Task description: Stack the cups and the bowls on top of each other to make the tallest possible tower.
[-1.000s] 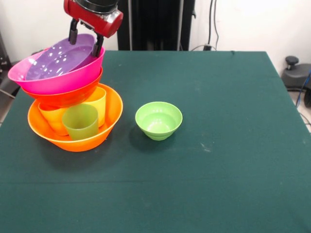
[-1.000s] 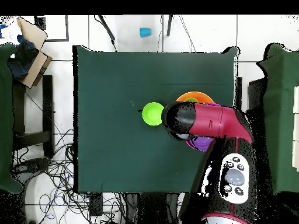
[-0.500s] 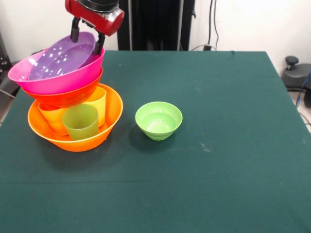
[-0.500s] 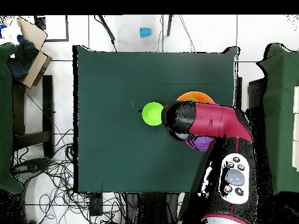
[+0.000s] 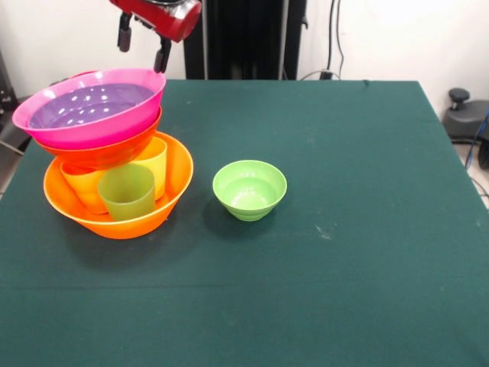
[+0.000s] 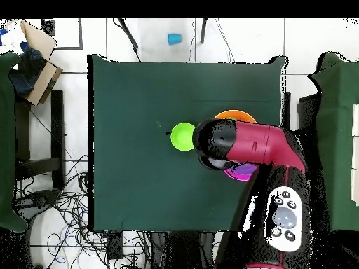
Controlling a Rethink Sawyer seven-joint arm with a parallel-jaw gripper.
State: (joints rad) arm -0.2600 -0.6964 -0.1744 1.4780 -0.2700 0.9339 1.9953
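Purple bowl (image 5: pixel 90 105) released, hand (image 5: pixel 143 50) higher

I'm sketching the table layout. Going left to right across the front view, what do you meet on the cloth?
The tower with the large orange bowl as its base, then the light green bowl, then bare green cloth to the right edge.

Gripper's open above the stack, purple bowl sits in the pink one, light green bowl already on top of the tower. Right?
Not quite. In the front view the light green bowl stands alone on the table, beside the tower, not on it. The rest holds: the gripper is open above the stack, and the purple bowl sits in the pink bowl.
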